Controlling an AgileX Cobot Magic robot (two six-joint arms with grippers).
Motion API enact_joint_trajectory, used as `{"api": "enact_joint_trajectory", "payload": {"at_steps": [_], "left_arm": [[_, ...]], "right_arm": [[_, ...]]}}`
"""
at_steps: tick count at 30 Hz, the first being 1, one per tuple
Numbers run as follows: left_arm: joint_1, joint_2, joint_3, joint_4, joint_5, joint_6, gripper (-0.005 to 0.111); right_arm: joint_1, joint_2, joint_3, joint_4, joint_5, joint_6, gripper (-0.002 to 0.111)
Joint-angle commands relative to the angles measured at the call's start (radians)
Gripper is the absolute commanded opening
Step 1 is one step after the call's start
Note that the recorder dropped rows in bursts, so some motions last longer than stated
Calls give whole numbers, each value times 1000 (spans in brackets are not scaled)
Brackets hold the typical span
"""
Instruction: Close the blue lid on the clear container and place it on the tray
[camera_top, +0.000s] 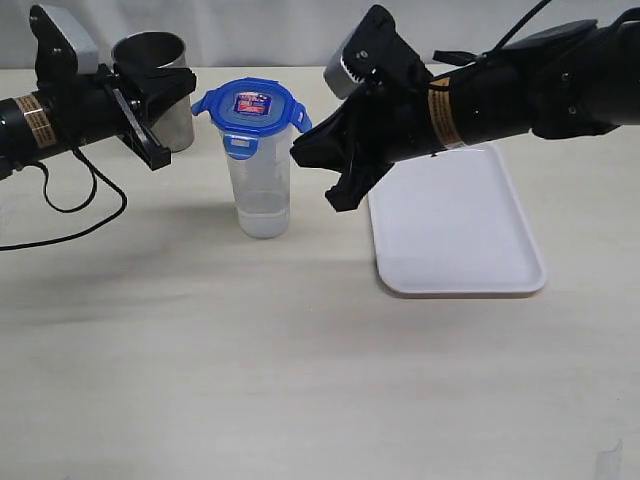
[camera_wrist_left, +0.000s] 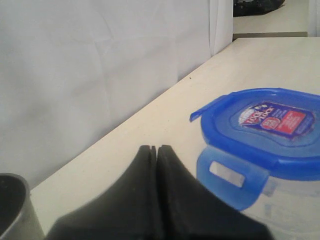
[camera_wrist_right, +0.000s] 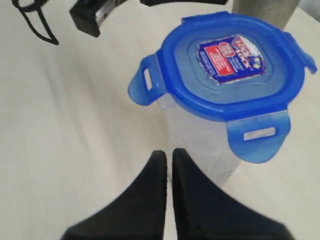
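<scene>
Blue lid (camera_top: 250, 105) tops clear container (camera_top: 265, 195) between left tool (camera_wrist_left: 156, 151) and right tool (camera_wrist_right: 169, 156), both pressed together

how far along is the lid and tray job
Done: the round blue plastic lid sits on the tall clear plastic container. In hand: nothing; left gripper and right gripper are shut either side of it. Left: side flaps stick out, apparently unlatched, and the container stands beside the flat white tray, not on it.
</scene>
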Motion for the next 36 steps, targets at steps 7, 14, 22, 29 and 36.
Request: {"api": "enact_joint_trajectory", "payload": {"at_steps": [7, 14, 22, 29, 36], "left_arm": [[-2, 1, -6, 51, -48, -38, 0], [-2, 1, -6, 59, -48, -43, 0], [-2, 1, -6, 71, -44, -43, 0], [-2, 1, -6, 69, -44, -43, 0], [-2, 1, -6, 72, -44, -52, 0]], "right_arm": [[1, 7, -8, 36, 77, -78, 4], [1, 15, -8, 46, 100, -94, 4], [1, 15, -8, -1, -48, -124, 4], [1, 19, -8, 22, 5, -127, 4], [1, 34, -8, 119, 45, -185, 4]]}}
